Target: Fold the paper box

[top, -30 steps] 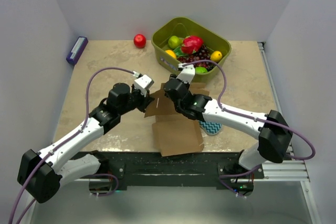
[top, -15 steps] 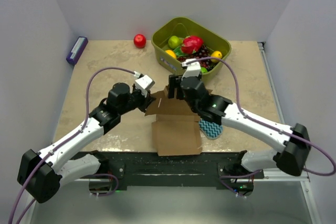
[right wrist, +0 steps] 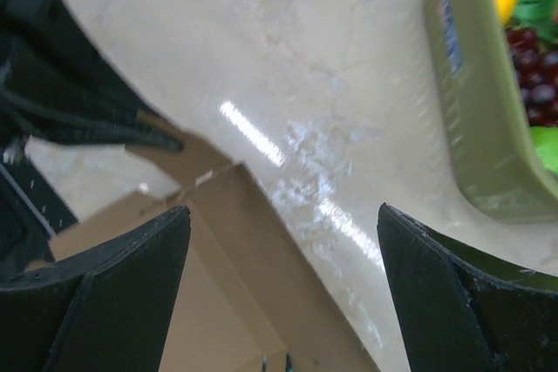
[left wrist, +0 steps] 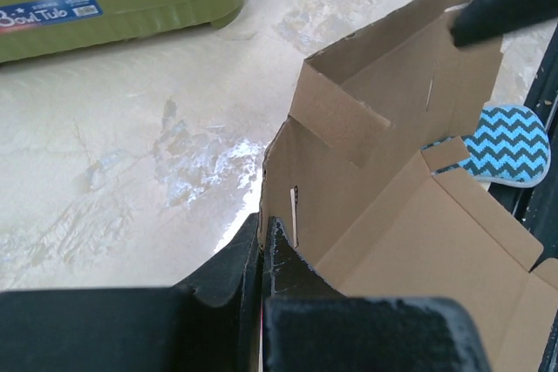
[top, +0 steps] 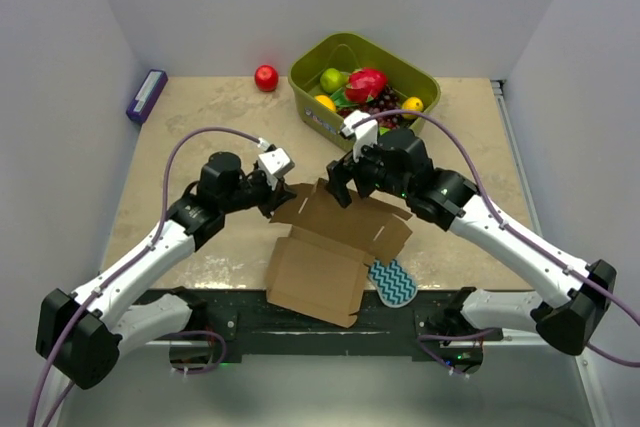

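i'm at the early shaping step. the paper box [top: 322, 252] lies mostly flat at the front middle of the worktop [top: 200, 117], with its rear wall and side flaps partly raised. the teal sponge [top: 393, 283] sits just beside its right edge. my left hand [top: 272, 190] is pinched tight on the box's left rear flap, anchoring it. my right hand [top: 338, 185] hangs over the rear edge with its fingers spread wide, gripping nothing. next, i judge, the right hand must come down onto a rear panel or flap and crease it upright while the left holds firm.
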### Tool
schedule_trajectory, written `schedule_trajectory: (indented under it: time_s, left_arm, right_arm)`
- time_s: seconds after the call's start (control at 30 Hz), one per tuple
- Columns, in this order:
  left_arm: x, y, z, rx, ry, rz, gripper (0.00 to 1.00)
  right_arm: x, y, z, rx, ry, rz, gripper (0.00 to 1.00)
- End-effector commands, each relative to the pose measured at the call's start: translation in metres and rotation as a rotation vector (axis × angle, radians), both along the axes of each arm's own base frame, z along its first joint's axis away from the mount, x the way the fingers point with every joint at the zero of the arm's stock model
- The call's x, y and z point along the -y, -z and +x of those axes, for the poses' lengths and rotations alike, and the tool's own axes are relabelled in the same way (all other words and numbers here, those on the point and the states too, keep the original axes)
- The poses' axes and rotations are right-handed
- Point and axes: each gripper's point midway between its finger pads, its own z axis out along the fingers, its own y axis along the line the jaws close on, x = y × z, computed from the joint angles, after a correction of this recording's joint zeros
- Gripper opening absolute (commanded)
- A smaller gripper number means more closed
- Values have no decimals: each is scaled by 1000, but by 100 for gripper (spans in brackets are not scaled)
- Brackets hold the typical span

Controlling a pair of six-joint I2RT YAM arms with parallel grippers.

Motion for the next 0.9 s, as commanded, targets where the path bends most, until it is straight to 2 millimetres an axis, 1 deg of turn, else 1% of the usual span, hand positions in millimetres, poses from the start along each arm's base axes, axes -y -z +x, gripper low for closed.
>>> schedule_trajectory:
  time_s: [0.0,0.07,0.1,0.17,0.2,0.27,0.33,0.37,0.43,0.47,0.5,0.6,0.63,0.7,0.73,0.8,0.83,0.87]
  left_arm:
    - [0,-21,3,52,45,-23,0]
    - [0,-19,3,47,47,-20,0]
    - [1,-20,2,48,51,-22,0]
    - [0,-19,4,51,45,-19,0]
    - [-1,-19,4,50,44,-18,0]
    - [-1,-19,4,52,41,-18,0]
    - [-2,-18,5,51,36,-16,0]
    - [-3,-18,6,52,32,-15,0]
    - [-3,-16,7,43,21,-14,0]
    - [-4,-15,10,44,9,-11,0]
    - [-5,-14,11,42,-3,-10,0]
    - [-11,-10,21,31,-73,1,0]
    - [-14,-10,24,39,-100,9,0]
    - [-16,-10,27,41,-120,3,0]
    - [-17,-13,28,50,-135,-1,0]
    - [-19,-14,30,59,-153,-9,0]
    - [-21,-17,33,71,-172,-12,0]
    - [-22,-19,33,76,-181,-16,0]
  right_arm:
    - [0,25,-26,-53,-148,-71,91]
    - [7,32,-20,-45,-104,-103,91]
    - [9,39,-19,-49,-95,-119,91]
    - [13,45,-16,-45,-78,-144,90]
    - [16,54,-13,-54,-64,-168,90]
    - [16,62,-10,-57,-58,-185,89]
    - [17,74,-8,-69,-48,-216,88]
    - [17,75,-5,-63,-43,-216,87]
    - [17,82,-3,-69,-35,-230,82]
    - [17,84,-2,-69,-33,-233,79]
    - [16,85,-1,-69,-31,-233,73]
    - [15,86,2,-69,-24,-238,62]
    - [14,86,5,-64,-17,-237,55]
    - [10,84,6,-63,-29,-228,48]
    - [7,82,6,-58,-38,-220,41]
    - [1,82,6,-63,-62,-212,33]
    - [-2,80,7,-58,-64,-206,26]
    - [-4,79,10,-54,-64,-206,23]
